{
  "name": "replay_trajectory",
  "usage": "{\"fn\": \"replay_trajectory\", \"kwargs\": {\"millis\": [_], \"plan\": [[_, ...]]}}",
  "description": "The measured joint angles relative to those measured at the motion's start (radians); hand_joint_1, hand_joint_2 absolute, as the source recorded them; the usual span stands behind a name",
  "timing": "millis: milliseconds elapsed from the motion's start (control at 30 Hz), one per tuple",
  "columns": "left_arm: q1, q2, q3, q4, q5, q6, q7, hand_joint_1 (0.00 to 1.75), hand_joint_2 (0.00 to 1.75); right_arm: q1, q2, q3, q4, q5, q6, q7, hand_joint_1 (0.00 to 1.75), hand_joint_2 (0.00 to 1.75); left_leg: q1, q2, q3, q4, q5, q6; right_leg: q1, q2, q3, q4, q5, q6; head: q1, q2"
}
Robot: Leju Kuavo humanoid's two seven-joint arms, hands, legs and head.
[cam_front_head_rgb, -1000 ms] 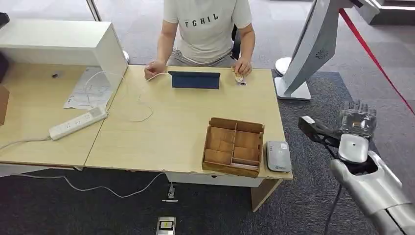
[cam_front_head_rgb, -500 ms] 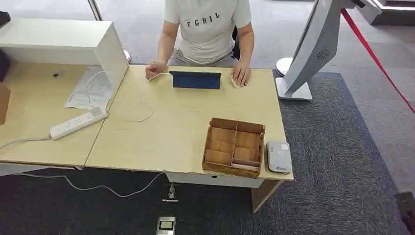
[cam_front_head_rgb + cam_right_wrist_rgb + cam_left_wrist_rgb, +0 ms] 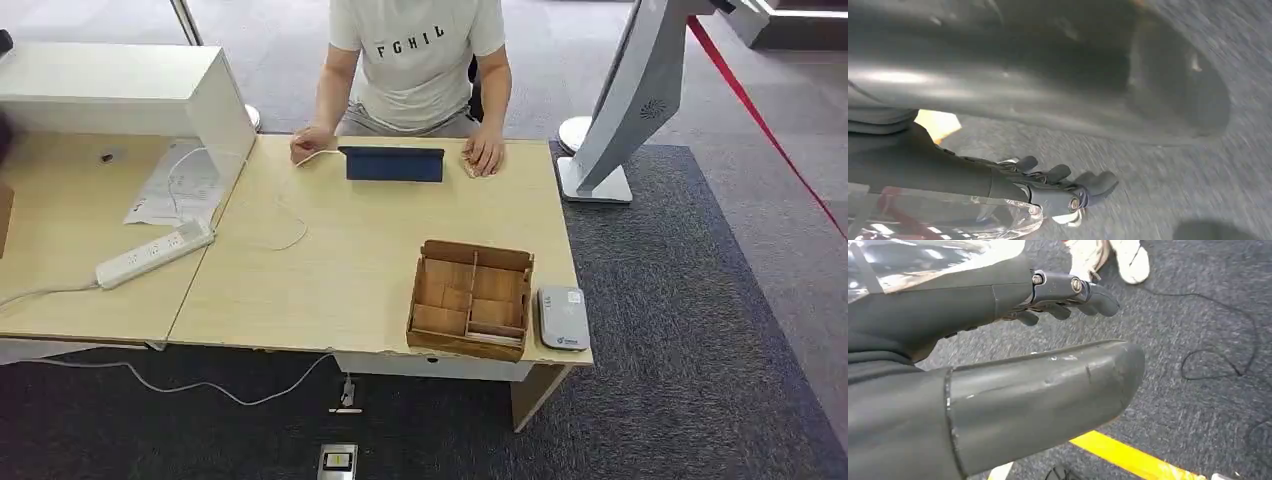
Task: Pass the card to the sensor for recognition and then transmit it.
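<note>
Right hand [image 3: 1048, 187] now hangs low over the grey carpet, fingers loosely apart and gently curled, nothing between them. A second ago that arm was raised at about 4 o'clock of the desk [image 3: 350, 260], and it has dropped to the robot's side. Left hand [image 3: 1058, 295] hangs the same way, with its fingers stretched out, slightly spread and empty.

Across the desk at 12 o'clock, the person's hand [image 3: 484, 155] lies flat on the far edge, just at 3 o'clock of the dark tablet [image 3: 391, 164]. A second ago that hand pinched a small card there; now the palm covers the spot and I cannot make the card out. I'd judge it sits under that hand.

That reads as the handover completed. The grey sensor [image 3: 563, 318] sits at the desk's 5 o'clock corner, close beside the wooden tray [image 3: 470, 262] on its 3 o'clock side, with nothing over it. Only the left arm looks parked; the right is still moving.
</note>
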Motion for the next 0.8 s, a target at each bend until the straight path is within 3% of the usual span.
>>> {"fn": "replay_trajectory", "kwargs": {"millis": [100,267,500,800], "plan": [[0.0,0.001,0.0,-0.006,-0.026,0.0,0.007,0.0,0.0,-0.006,0.062,0.01,0.048,0.011,-0.019,-0.014,0.0,0.0,0.0,0.0,0.0,0.0,0.0,0.0,0.0,0.0,0.0,0.0,0.0,0.0,0.001,0.0],[0.001,0.003,0.0,-0.019,-0.038,0.0,0.033,0.0,0.0,-0.018,0.101,0.032,0.106,0.045,-0.072,0.001,0.0,0.0,-0.001,0.0,0.0,0.0,0.0,0.0,-0.002,0.0,0.0,0.0,0.0,0.0,0.001,0.0],[0.006,0.002,0.0,-0.044,-0.045,0.0,0.083,0.0,0.0,-0.025,0.114,0.056,0.148,0.076,-0.072,0.018,0.0,0.0,-0.003,0.0,0.0,0.0,0.0,0.0,-0.003,0.0,0.0,0.0,0.0,0.0,0.001,0.0],[0.007,-0.013,0.0,-0.075,-0.064,0.0,0.116,0.0,0.0,-0.034,0.109,0.081,0.178,0.081,-0.022,0.057,0.0,0.0,-0.003,0.0,0.0,0.0,0.0,0.0,-0.003,0.0,0.0,0.0,0.0,0.0,0.001,0.0]]}}
